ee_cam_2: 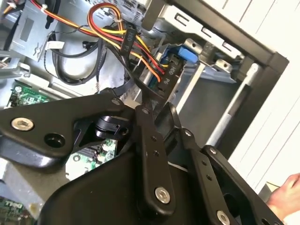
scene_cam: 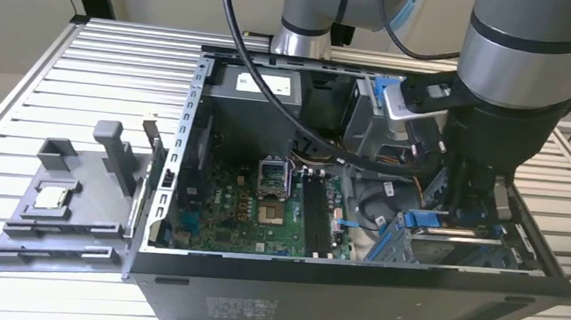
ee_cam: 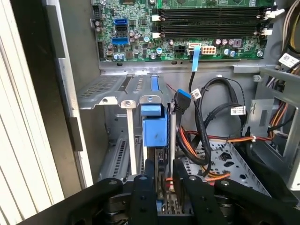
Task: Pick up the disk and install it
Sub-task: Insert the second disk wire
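Gripper point(ee_cam: 164, 187) sits low inside the computer case point(scene_cam: 356, 301), fingers open at the edge of the disk point(ee_cam: 154, 126), which stands on edge with its blue rail up. Disk is at the mouth of the grey drive cage point(ee_cam: 108, 91), apparently part-way in; judged: pick-up done, seating not finished. Beyond it, cables point(ee_cam: 206, 122), then the motherboard point(ee_cam: 187, 28)
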`<state>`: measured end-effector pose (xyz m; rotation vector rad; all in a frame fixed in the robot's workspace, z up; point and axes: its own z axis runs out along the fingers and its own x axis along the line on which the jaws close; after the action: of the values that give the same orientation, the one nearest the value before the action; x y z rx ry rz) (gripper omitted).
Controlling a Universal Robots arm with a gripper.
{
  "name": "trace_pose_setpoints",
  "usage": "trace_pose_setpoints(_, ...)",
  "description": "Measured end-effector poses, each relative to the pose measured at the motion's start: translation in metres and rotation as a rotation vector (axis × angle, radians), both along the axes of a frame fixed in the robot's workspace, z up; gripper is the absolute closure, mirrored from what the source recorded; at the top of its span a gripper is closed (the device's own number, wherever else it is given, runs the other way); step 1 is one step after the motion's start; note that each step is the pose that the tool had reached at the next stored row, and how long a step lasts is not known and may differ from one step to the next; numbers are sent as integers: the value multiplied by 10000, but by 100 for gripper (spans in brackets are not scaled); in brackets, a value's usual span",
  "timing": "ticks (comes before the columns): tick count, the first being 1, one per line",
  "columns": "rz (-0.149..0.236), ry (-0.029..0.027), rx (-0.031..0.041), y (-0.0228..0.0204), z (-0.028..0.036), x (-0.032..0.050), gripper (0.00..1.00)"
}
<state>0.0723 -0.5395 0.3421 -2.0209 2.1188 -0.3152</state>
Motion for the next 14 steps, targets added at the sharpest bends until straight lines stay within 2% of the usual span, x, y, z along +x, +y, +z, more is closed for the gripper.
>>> trace_pose_setpoints(4,-2,0,-3,0,178,0,0)
trace_pose_setpoints(8,-3,0,-1,0,218,0,0)
trace_pose_setpoints(9,-4,0,-1,0,245,0,100)
trace_pose_setpoints(12,-5,0,-1,0,325,0,100)
trace_pose_setpoints(14,-5,0,0,0,335,0,100)
